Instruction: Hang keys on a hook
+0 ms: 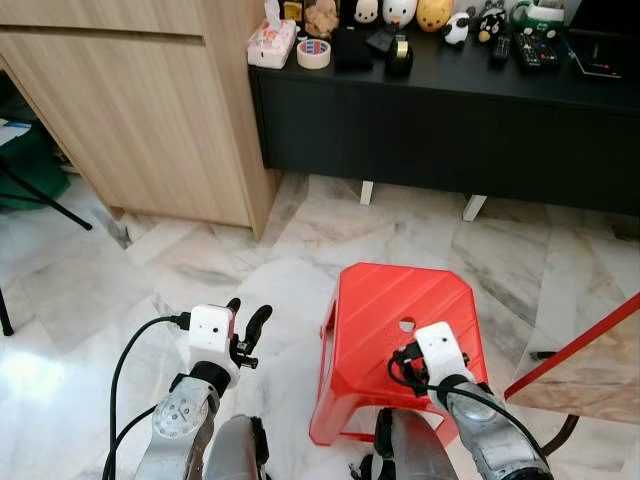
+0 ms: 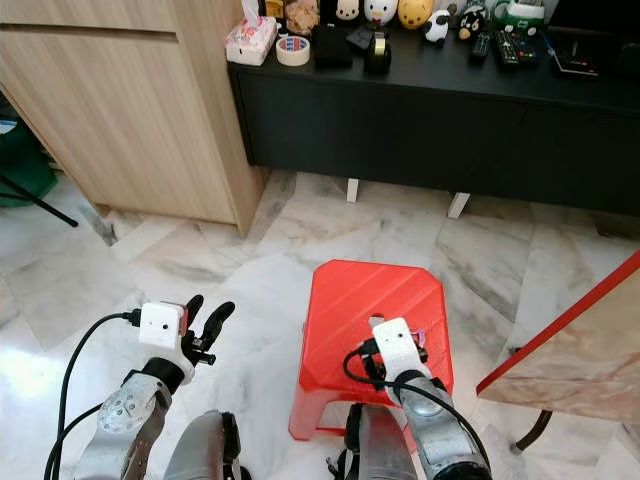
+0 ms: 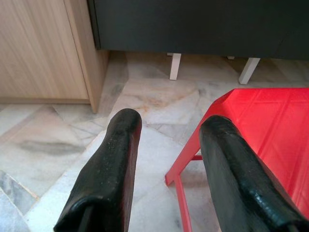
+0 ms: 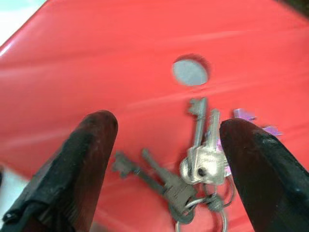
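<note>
Your right gripper (image 4: pixel 164 159) is spread wide over the keys (image 4: pixel 193 166), which lie on the red stool (image 1: pixel 375 310) near its hole; your left gripper (image 1: pixel 245 325) hangs released beside the stool.

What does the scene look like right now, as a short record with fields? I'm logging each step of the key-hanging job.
keys: bunch lying on the red stool, near its round hole
right pincer: open, fingers either side of the keys, not closed on them
left pincer: open, holding nothing, over the marble floor beside the stool
hook: cannot tell where it is
behind: black cabinet, wooden cupboard
</note>
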Tool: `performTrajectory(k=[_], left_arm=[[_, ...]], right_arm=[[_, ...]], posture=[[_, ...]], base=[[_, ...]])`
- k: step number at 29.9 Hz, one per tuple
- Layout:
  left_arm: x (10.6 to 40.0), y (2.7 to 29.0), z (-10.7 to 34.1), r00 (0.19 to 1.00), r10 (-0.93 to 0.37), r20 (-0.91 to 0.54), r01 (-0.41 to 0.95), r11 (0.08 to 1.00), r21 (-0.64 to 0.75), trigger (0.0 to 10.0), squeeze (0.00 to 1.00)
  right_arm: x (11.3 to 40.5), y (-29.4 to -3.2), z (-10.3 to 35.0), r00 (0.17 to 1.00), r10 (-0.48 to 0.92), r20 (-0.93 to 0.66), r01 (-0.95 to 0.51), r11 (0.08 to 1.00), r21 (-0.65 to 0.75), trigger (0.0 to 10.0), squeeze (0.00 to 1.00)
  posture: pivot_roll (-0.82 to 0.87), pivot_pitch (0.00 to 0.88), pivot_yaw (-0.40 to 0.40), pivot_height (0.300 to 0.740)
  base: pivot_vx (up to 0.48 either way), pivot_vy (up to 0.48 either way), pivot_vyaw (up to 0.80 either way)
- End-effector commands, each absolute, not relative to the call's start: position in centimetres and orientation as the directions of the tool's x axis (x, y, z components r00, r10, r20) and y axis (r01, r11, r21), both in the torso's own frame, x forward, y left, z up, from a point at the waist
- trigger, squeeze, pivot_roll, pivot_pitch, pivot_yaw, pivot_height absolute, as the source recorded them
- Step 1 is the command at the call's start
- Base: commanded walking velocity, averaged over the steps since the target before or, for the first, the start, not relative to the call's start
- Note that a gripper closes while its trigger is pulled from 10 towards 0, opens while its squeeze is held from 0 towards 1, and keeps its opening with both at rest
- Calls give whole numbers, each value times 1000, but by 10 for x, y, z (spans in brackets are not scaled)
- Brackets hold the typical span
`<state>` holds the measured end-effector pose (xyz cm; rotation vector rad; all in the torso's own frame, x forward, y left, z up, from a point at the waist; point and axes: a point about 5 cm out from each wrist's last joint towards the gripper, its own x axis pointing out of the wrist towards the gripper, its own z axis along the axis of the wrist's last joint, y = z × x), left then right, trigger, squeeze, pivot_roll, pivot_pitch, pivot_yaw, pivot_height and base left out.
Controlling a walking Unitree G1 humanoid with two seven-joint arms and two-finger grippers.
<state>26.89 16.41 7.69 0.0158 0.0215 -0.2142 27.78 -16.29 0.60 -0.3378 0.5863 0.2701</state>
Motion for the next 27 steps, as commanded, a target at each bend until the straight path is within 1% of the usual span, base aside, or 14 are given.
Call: performTrajectory(k=[1, 5, 9, 13, 16, 18, 21, 27], left_arm=[[267, 168, 72, 978, -205, -46, 207, 978, 28, 10000, 0], [267, 168, 72, 978, -205, -47, 207, 978, 29, 10000, 0], [267, 168, 72, 977, -207, -48, 209, 978, 29, 10000, 0], [267, 169, 72, 977, -206, -48, 207, 978, 31, 10000, 0], [267, 170, 72, 978, -205, -50, 207, 978, 34, 10000, 0], [267, 170, 72, 978, -203, -52, 205, 978, 36, 10000, 0], [267, 170, 72, 978, -204, -53, 206, 978, 36, 10000, 0], [266, 170, 71, 977, -204, -55, 206, 978, 36, 10000, 0]], right_arm=[[275, -163, 6, 765, 188, -616, -420, 871, -256, 10000, 0], [275, -168, 6, 739, 180, -649, -476, 822, -314, 10000, 0], [274, -170, 4, 715, 183, -675, -502, 807, -313, 10000, 0], [273, -168, 1, 674, 199, -712, -542, 788, -292, 10000, 0], [272, -169, -1, 662, 198, -723, -549, 784, -288, 10000, 0], [271, -170, -6, 632, 195, -750, -565, 778, -273, 10000, 0], [269, -173, -10, 622, 181, -762, -569, 773, -280, 10000, 0], [272, -179, -11, 633, 141, -761, -539, 787, -302, 10000, 0]], posture=[[66, 166, -26, 623], [63, 166, -24, 623], [62, 166, -24, 623], [67, 168, -23, 623], [67, 168, -23, 623], [68, 169, -21, 623], [72, 170, -21, 623], [73, 173, -19, 623]], base=[[0, 0, 0], [0, 0, 0], [0, 0, 0], [0, 0, 0], [0, 0, 0], [0, 0, 0], [0, 0, 0], [0, 0, 0]])
